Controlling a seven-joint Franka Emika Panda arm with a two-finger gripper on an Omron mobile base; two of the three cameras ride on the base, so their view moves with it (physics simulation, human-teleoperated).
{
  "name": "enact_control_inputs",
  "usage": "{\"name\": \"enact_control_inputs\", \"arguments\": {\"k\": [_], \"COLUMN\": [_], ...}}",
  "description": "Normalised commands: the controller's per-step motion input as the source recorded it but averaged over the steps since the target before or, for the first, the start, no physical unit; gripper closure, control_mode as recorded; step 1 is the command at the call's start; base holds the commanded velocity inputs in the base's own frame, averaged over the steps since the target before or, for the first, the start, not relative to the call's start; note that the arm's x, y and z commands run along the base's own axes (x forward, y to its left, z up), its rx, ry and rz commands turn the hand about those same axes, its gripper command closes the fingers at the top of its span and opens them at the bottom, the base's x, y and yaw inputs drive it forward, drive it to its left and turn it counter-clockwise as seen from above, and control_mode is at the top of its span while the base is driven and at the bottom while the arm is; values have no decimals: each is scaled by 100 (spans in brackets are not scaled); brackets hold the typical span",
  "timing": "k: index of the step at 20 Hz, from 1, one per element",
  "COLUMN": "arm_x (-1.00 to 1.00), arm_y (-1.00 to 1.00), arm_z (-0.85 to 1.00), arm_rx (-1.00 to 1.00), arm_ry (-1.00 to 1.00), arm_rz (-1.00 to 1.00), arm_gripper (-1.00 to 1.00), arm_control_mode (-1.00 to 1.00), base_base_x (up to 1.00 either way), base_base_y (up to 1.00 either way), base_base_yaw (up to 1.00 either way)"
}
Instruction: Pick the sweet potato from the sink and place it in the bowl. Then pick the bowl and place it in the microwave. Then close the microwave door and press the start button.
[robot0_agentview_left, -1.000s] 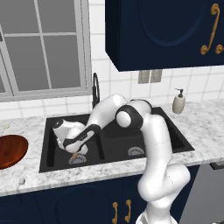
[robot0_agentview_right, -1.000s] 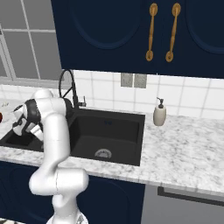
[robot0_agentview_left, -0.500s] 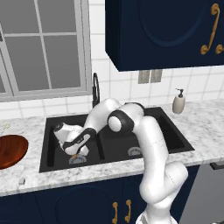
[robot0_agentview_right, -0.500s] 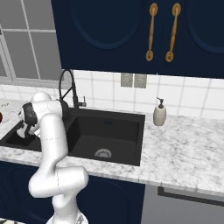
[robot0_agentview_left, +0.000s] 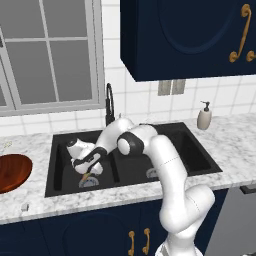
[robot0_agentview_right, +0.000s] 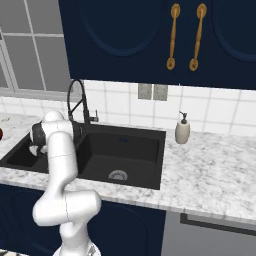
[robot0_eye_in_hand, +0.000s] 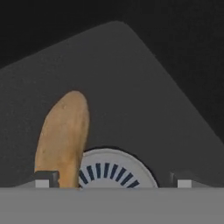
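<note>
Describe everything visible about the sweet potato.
The sweet potato is a small, elongated tan-orange tuber with a matte, lightly speckled skin and a rounded end. It lies flat on the dark floor of the sink's left basin, one side overlapping the rim of the round silver drain. The gripper hangs just above it, jaws wide, not gripping it.

Colours in the sink area.
Tan-orange sweet potato, matte black sink, silver slotted drain; glossy reddish-brown bowl at left edge.
</note>
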Motion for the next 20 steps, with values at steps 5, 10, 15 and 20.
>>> {"name": "enact_control_inputs", "arguments": {"k": [5, 10, 15, 20], "arm_x": [24, 23, 5, -41], "arm_y": [21, 7, 2, -3], "arm_z": [-33, -57, -14, 59], "arm_rx": [0, 0, -1, 0], "arm_ry": [0, 0, 0, -5], "arm_rz": [0, 0, 0, 4], "arm_gripper": [-100, -100, 100, 100], "arm_control_mode": [-100, -100, -100, -100], "base_base_x": [0, 0, 0, 0], "base_base_y": [0, 0, 0, 0], "base_base_yaw": [0, 0, 0, 0]}}
